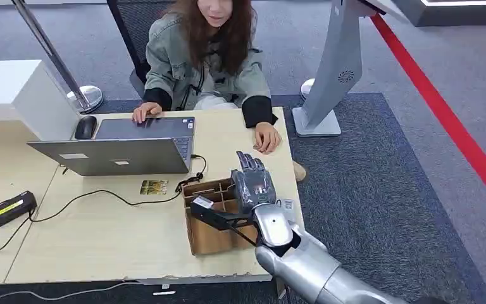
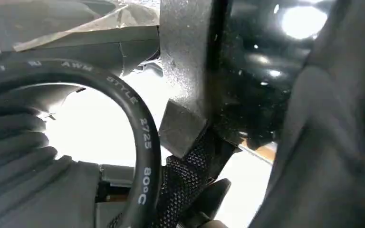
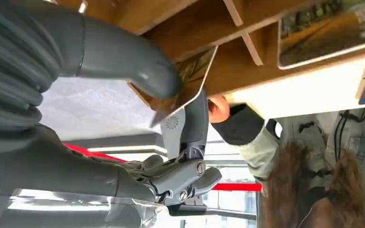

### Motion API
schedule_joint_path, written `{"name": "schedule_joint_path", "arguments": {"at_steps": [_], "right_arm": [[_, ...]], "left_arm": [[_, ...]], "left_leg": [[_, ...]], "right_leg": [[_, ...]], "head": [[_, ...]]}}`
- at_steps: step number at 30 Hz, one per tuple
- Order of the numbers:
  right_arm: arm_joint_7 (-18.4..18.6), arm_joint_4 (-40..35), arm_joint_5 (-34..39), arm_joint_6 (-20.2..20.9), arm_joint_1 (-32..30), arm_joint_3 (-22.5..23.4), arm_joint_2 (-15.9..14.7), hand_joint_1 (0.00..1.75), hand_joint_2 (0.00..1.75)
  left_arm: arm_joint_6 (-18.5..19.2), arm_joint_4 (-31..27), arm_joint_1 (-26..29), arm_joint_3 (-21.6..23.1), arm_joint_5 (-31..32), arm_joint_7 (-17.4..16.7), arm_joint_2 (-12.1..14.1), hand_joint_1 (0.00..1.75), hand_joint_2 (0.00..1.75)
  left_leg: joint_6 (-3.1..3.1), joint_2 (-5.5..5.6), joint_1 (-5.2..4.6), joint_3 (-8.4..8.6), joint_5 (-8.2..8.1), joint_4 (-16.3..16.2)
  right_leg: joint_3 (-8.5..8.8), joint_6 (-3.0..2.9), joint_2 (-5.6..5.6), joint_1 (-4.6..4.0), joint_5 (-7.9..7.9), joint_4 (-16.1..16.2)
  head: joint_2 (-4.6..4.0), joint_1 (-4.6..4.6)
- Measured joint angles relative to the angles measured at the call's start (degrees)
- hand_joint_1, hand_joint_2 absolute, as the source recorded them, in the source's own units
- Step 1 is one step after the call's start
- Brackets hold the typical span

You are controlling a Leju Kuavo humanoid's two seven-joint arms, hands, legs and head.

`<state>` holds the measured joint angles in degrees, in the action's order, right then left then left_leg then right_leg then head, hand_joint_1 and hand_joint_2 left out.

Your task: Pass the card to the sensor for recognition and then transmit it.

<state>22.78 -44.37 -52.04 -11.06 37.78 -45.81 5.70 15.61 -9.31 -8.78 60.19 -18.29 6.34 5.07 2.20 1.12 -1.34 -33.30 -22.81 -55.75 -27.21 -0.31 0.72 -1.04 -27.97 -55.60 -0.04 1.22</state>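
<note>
Right hand above the cardboard box at the worktop's near right; thumb and fingers pinched the card. Left hand's state could not be told. Good practice: keep the pinch firm, lift clear of the dividers.

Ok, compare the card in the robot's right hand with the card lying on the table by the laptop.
The held card is pinched by the right hand at the cardboard box; the loose card lies flat on the table, untouched. The thumb covers part of the held card; the loose card shows whole. Both are rectangular with a yellowish-green print.
</note>
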Motion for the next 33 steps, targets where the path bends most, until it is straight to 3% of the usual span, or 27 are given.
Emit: {"name": "schedule_joint_path", "arguments": {"at_steps": [19, 33], "right_arm": [[1.2, -0.1, 0.7, 0.4, 0.6, 0.1, -0.1, 1.75, 1.75], [4.8, -8.2, 0.7, 3.3, 2.6, 1.5, -3.5, 1.75, 1.75]], "left_arm": [[-0.1, 0.0, 0.0, 0.0, 0.0, 0.0, 0.0, 0.0, 0.0], [0.3, 0.0, 0.1, -0.1, 0.5, 0.0, 0.1, 0.0, 0.0]], "left_leg": [[0.0, 0.0, 0.0, 0.0, 0.0, 0.0], [0.0, -0.01, 0.0, 0.0, 0.0, 0.0]], "right_leg": [[0.0, 0.0, 0.0, 0.0, 0.0, 0.0], [-0.01, 0.0, 0.0, 0.01, 0.02, 0.0]], "head": [[0.0, 0.0], [0.0, 0.0]]}}
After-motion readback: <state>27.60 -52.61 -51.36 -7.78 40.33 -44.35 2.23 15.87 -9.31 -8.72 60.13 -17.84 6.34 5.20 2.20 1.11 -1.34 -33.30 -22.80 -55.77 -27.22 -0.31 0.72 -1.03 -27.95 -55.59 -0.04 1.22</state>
